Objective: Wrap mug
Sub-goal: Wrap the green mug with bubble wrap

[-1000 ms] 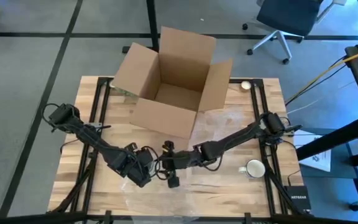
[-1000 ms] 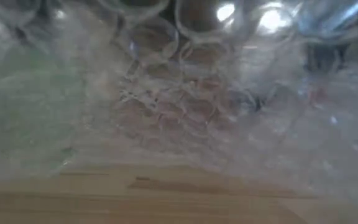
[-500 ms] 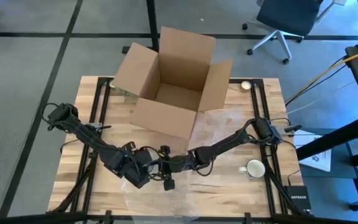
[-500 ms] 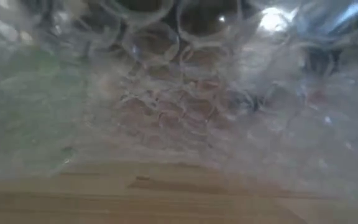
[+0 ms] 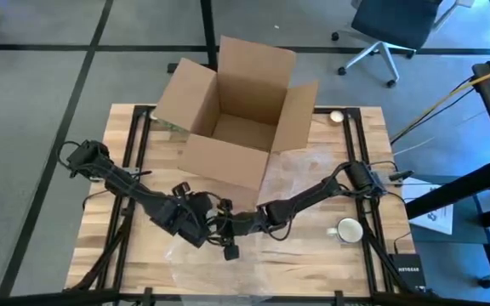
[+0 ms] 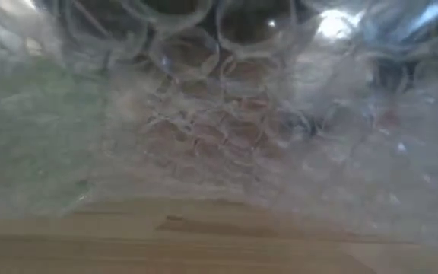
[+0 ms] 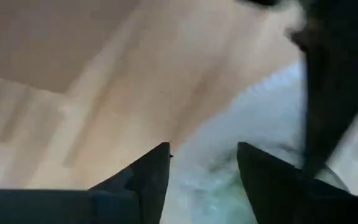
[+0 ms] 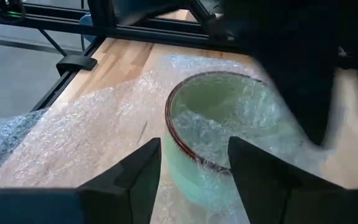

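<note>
A pale green mug [image 8: 219, 127] with a brown rim stands on a sheet of bubble wrap [image 8: 98, 130], and wrap clings around its wall. My right gripper [image 8: 194, 149] is open, its fingers just short of the mug on the near side. My left gripper [image 7: 204, 155] is open over the wrap, with a green tint [image 7: 219, 190] showing below it. In the high view both grippers [image 5: 201, 228] [image 5: 226, 231] meet at the table's near middle and hide the mug. Bubble wrap [image 6: 219, 114] fills the low view.
An open cardboard box [image 5: 236, 110] stands at the far middle of the table. A white mug [image 5: 348, 229] sits near the right edge, and a small round thing [image 5: 337, 116] lies at the far right. The left arm [image 8: 291, 62] looms over the green mug.
My right gripper has stayed about where it was, beside the left gripper. My left gripper has moved a little toward the far edge and the right.
</note>
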Motion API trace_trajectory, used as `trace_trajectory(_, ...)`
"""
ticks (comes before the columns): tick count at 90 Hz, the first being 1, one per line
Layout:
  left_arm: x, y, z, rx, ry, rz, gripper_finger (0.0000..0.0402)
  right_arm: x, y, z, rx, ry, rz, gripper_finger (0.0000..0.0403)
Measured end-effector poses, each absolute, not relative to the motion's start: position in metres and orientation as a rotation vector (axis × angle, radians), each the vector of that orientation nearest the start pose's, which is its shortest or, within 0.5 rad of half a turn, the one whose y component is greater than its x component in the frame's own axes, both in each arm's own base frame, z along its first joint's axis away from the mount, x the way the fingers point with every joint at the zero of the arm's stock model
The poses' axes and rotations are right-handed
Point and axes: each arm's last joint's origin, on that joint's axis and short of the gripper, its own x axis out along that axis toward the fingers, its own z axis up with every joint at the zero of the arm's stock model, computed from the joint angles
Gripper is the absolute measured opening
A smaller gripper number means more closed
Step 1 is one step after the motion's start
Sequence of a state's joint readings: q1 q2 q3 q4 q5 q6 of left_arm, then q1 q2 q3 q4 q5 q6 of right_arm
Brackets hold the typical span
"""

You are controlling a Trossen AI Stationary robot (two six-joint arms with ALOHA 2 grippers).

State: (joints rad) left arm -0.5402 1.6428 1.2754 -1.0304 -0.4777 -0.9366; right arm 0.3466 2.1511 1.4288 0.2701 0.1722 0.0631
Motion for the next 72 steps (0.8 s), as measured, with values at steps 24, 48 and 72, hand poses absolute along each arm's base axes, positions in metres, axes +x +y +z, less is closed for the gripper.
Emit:
trace_trajectory(24, 0.260, -0.155, 0.224, -0.171, 1.109, 0.458, 0.0170, 0.448, 0.156, 0.165, -0.055, 0.448, 0.157, 0.0175)
trace_trajectory(48, 0.255, -0.158, 0.198, -0.213, 1.075, 0.429, 0.0170, 0.448, 0.156, 0.165, -0.053, 0.448, 0.157, 0.0175)
trace_trajectory(72, 0.253, -0.157, 0.191, -0.213, 1.068, 0.422, 0.0170, 0.445, 0.155, 0.173, -0.053, 0.452, 0.157, 0.0175)
